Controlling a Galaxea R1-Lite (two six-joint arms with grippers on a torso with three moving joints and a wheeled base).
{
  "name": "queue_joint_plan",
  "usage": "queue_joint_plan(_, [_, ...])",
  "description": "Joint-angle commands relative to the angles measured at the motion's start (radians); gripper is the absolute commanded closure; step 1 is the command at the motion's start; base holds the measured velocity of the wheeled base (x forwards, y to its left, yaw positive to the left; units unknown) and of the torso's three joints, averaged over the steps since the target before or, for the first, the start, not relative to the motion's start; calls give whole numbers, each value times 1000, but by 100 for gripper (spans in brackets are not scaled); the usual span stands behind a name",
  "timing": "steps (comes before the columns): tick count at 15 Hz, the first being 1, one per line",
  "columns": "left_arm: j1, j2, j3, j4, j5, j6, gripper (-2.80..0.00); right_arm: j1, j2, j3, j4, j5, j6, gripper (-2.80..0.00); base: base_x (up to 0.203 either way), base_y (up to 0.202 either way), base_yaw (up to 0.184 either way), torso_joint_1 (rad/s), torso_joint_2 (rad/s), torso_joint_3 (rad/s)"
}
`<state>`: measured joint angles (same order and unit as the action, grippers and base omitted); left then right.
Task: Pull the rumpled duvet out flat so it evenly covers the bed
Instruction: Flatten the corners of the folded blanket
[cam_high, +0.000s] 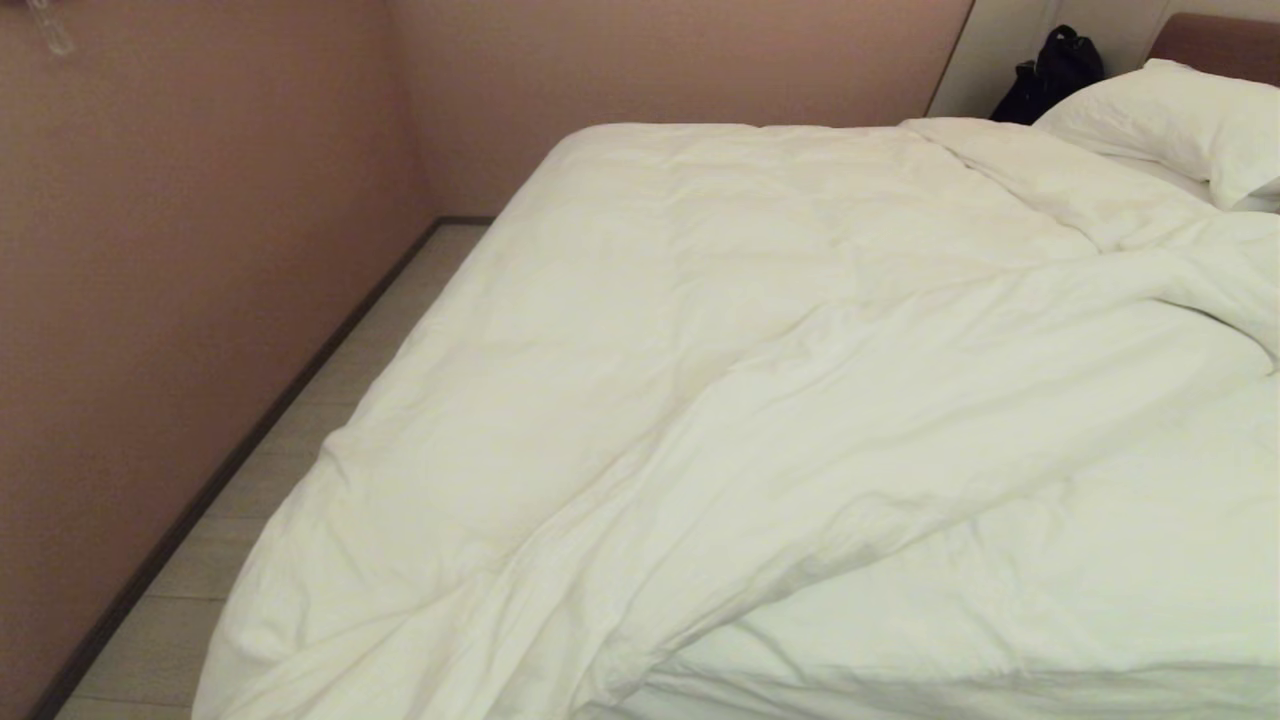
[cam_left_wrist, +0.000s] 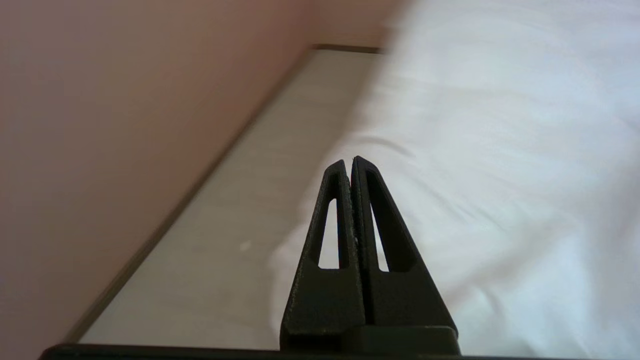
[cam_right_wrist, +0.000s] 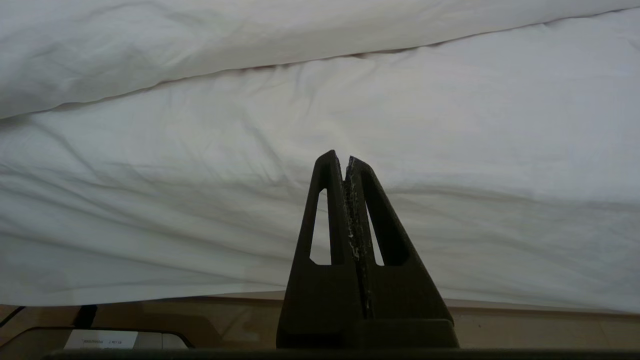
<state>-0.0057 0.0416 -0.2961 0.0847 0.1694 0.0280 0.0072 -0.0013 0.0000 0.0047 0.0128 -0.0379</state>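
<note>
Puffy white wrinkled duvet drapes the low white-sheeted bed, ridge running 7 to 2 o'clock, bunched by plump white pillow. Left gripper & right gripper both pressed closed, empty. Risk: tugging 1 edge w/ slack uneven could drag duvet off the side.

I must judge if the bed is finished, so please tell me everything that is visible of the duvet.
The duvet is a thick, puffy white quilt of soft, wrinkled cloth. It lies spread over most of the bed, with a long diagonal ridge and folds toward the pillow. Its left edge hangs beside the floor strip. At the near edge it stops short, and the sheeted mattress shows below it. No gripper holds it.
</note>
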Motion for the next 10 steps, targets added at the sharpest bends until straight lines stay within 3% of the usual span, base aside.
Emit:
queue_joint_plan(1, [0,-42,45,1,-130,15,0,0,1,0,0,1,0,0,0,0,0,0,0,0])
queue_joint_plan(4, [0,-42,88,3,-178,16,0,0,1,0,0,1,0,0,0,0,0,0,0,0])
queue_joint_plan(10, [0,-42,209,-1,-200,16,0,0,1,0,0,1,0,0,0,0,0,0,0,0])
